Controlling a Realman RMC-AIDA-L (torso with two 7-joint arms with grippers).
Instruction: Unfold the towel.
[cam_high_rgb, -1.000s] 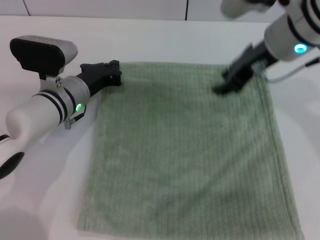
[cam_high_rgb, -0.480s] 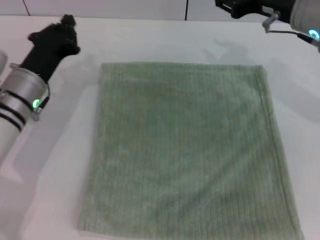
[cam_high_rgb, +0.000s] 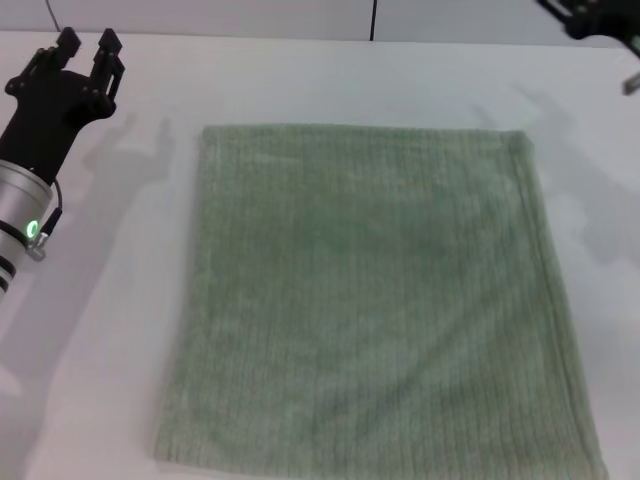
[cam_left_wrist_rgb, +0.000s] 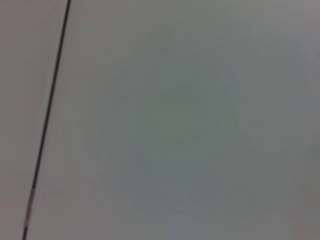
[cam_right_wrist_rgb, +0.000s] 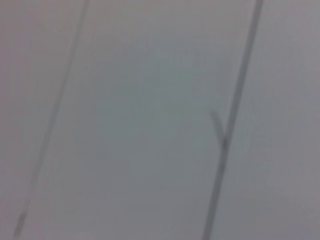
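- Nearest you, the towel (cam_high_rgb: 375, 300) lies spread in one flat sage-green layer on the white table (cam_high_rgb: 120, 330). Its near hem runs to the bottom of the head view, and no fold shows anywhere on it.
- Use the towel as your landmark. To its left and beyond its far-left corner, your left gripper (cam_high_rgb: 88, 58) is raised over bare table, well apart from the cloth. Its two black fingers (cam_high_rgb: 108, 52) stand apart with a clear gap between them, and they hold nothing.
- A second ago this gripper sat right at the towel's far-left corner; it has since let go and pulled away.
- Beyond the towel's far-right corner, only a dark sliver of your right gripper (cam_high_rgb: 590, 18) shows at the top of the head view. You cannot tell whether its fingers are apart or closed. A second ago it was in the air above the far-right part of the cloth; now it is lifted clear.
- Both wrist views show only a pale surface crossed by thin dark lines, with no towel.
- Judging from this, the unfolding looks finished and both arms are retreating.
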